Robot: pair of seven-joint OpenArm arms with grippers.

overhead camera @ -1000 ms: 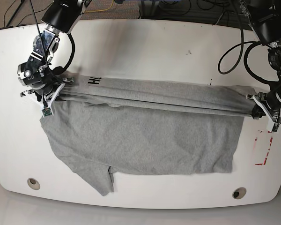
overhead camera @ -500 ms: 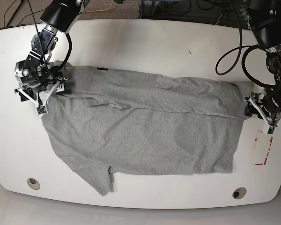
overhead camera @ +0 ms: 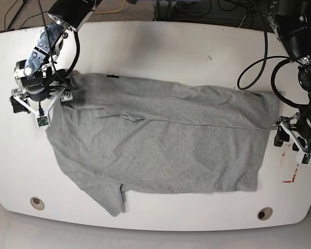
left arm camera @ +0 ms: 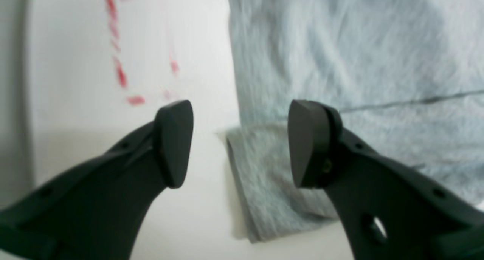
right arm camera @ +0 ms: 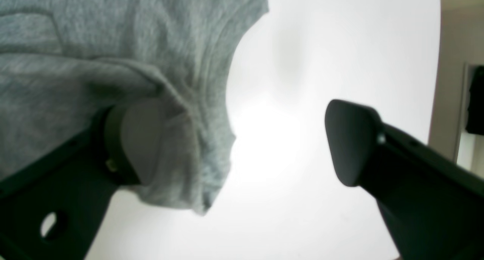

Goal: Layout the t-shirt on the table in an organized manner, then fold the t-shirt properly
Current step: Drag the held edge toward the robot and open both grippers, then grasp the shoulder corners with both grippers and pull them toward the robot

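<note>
Grey shirt [overhead camera: 160,140], a second ago stretched taut between both end effectors, now lies slack on the table [overhead camera: 160,46], left end effector [left arm camera: 240,143] and right end effector [right arm camera: 242,143] both open, holding nothing, so folding can start.

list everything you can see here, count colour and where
t-shirt: one, heather grey, spread across the middle of the table, one sleeve toward the near edge
table: one, glossy white, under everything
grommet holes: two, metal, near corners of the table
red mark: one, red lines, by the left gripper
cables: several, black, far side
left gripper: one, black, open, beside the shirt's edge
right gripper: one, black, open, at the shirt's other end
</note>
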